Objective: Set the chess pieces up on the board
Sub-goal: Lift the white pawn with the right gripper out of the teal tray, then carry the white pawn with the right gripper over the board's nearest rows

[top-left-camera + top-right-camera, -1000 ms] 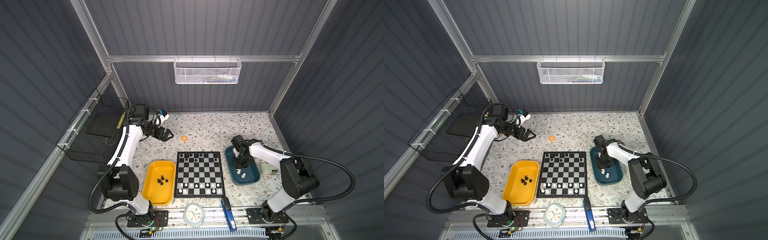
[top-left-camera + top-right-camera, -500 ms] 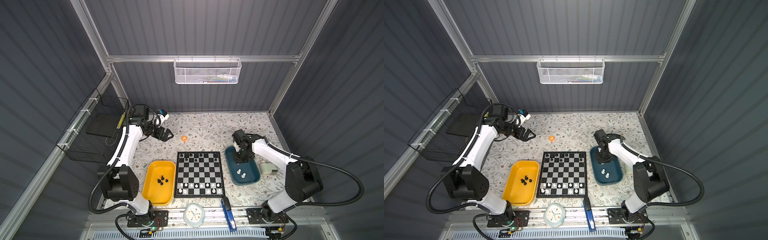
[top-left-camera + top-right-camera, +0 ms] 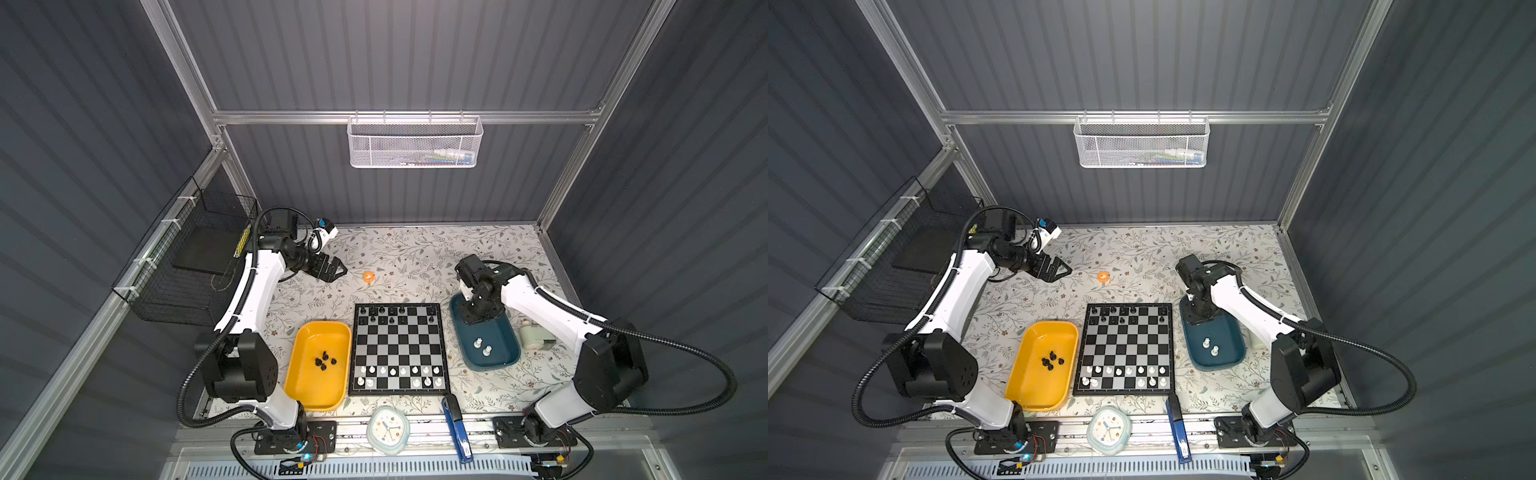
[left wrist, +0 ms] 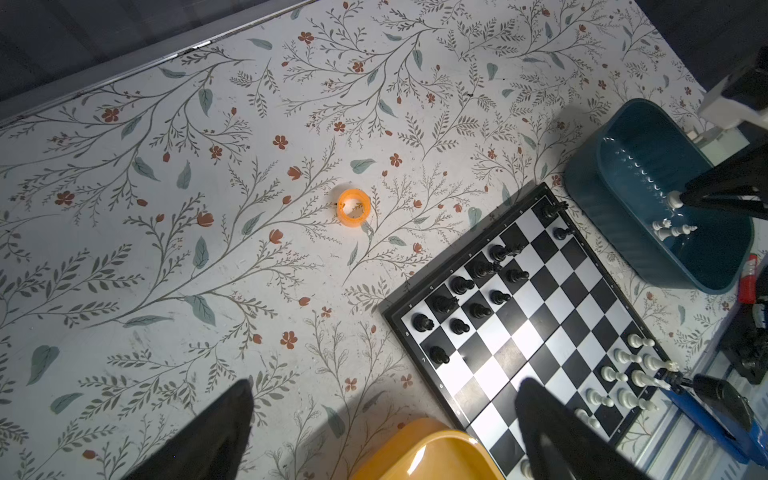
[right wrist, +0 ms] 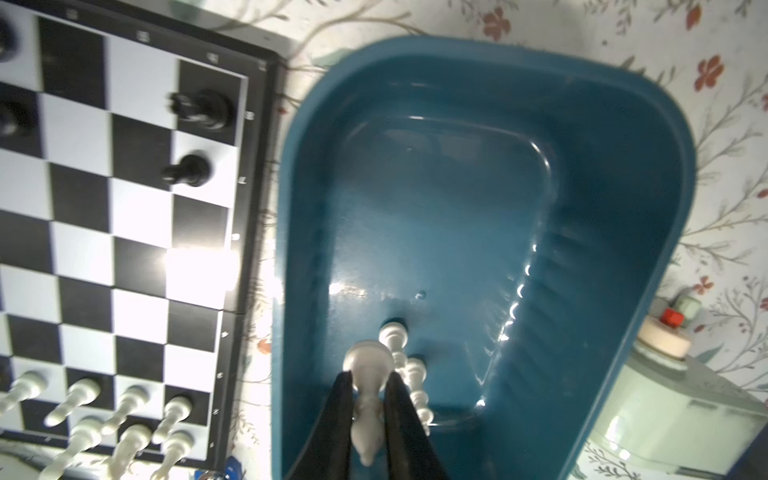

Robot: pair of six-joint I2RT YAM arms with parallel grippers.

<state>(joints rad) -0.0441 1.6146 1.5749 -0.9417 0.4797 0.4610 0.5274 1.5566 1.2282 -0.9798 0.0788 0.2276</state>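
Right wrist view: the right claw (image 5: 370,384) is closed on a white chess piece (image 5: 368,363) above the teal tray (image 5: 623,174), just beside the board (image 5: 137,266), with two more white pieces (image 5: 395,334) in it. In both top views the left claw (image 3: 336,268) gapes wide and empty over the floral surface (image 3: 415,257) near an orange ring (image 3: 368,276). Four black pieces (image 3: 326,359) lie in the yellow tray (image 3: 320,390). Marks (image 5: 212,56) on the board's frame are too blurred to read.

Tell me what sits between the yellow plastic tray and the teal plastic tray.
The square black-and-silver chessboard lies between the yellow tray and the teal tray, as both top views show.
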